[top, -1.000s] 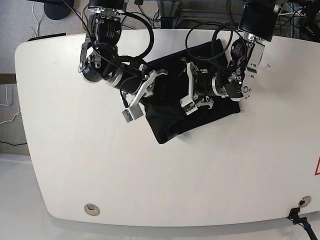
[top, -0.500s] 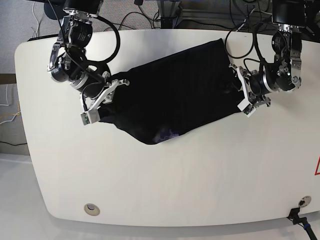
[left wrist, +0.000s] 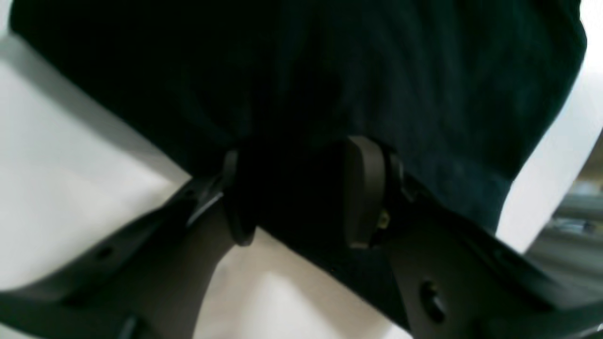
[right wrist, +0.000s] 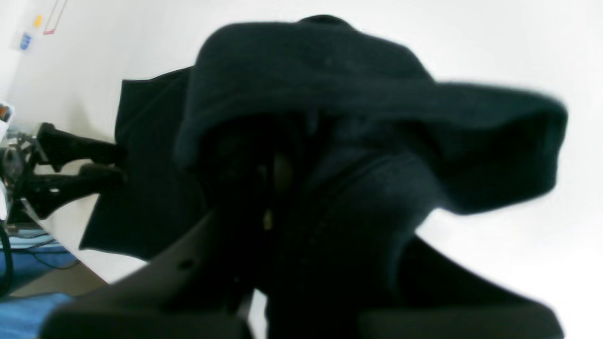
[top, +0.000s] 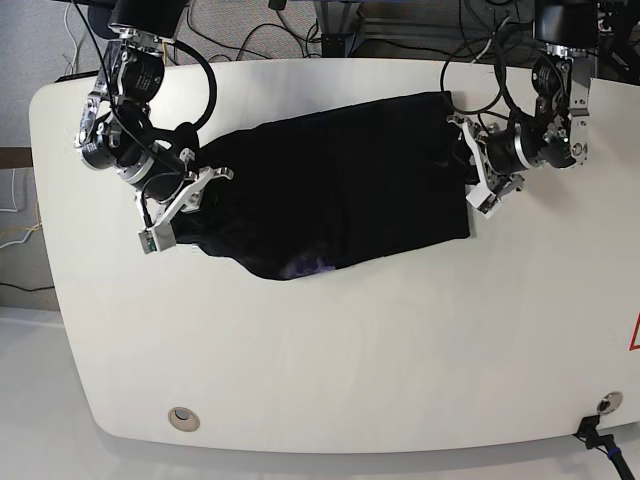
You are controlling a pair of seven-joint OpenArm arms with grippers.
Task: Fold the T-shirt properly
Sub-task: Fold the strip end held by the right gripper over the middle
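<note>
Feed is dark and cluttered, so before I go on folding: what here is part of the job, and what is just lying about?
Job:
- T-shirt, stretched between both grippers
- left gripper, gripping one end
- right gripper, gripping the other end

Lying about:
- table with its round grommet
- cables behind the table

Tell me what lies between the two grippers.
In the base view, only the black T-shirt spans from the right gripper to the left gripper.

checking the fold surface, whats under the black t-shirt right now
The T-shirt lies spread on the white table, both tools gripping its ends. A purple patch peeks out at its front edge. Anything beneath the cloth is covered.
</note>
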